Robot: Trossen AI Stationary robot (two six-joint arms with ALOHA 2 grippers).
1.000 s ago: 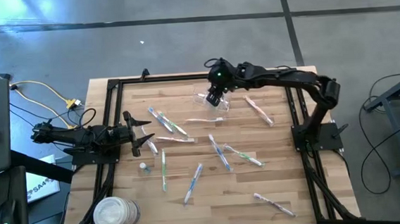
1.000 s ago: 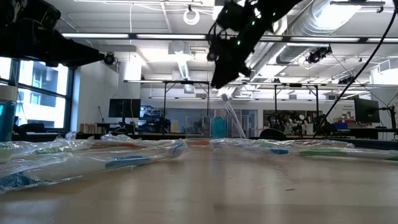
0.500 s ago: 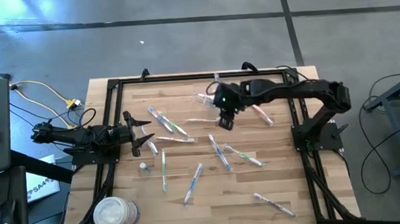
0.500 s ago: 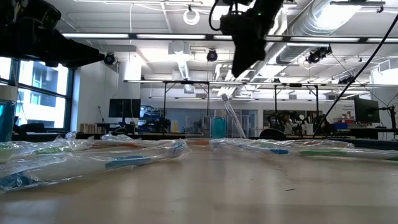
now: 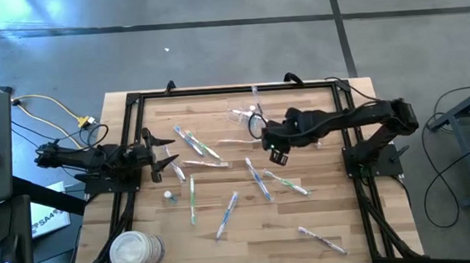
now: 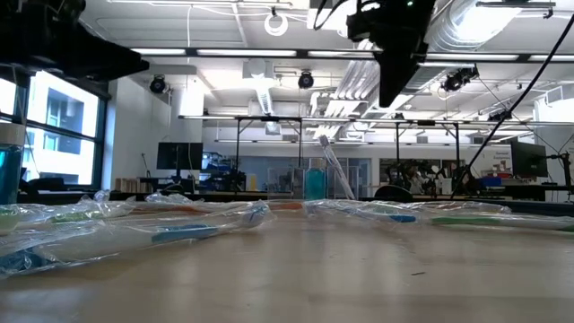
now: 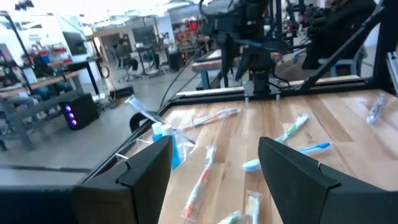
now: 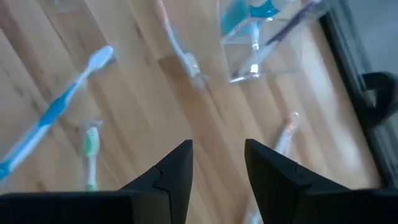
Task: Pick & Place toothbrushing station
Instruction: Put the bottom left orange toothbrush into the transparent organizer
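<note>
Right hand point(image 5: 277, 153) empty, fingers parted, hovering mid-worktop | left hand point(image 5: 168, 153) open, waiting left | small clear plastic cup point(image 5: 243, 114) stands far-centre; slim wrapped toothbrushes point(image 5: 258, 180) scattered | we judge them light, slippery: pinch mid-handle

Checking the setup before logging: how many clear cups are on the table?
1. The clear cup stands at the table's far edge, mid-width, a toothbrush inside; the right gripper hovers nearby. None seems hidden.

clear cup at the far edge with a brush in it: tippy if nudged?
Likely. The clear cup looks thin-walled and light, and the toothbrush leans out over its rim, so it is probably top-heavy. Smooth plastic on the bare table may slide first.
</note>
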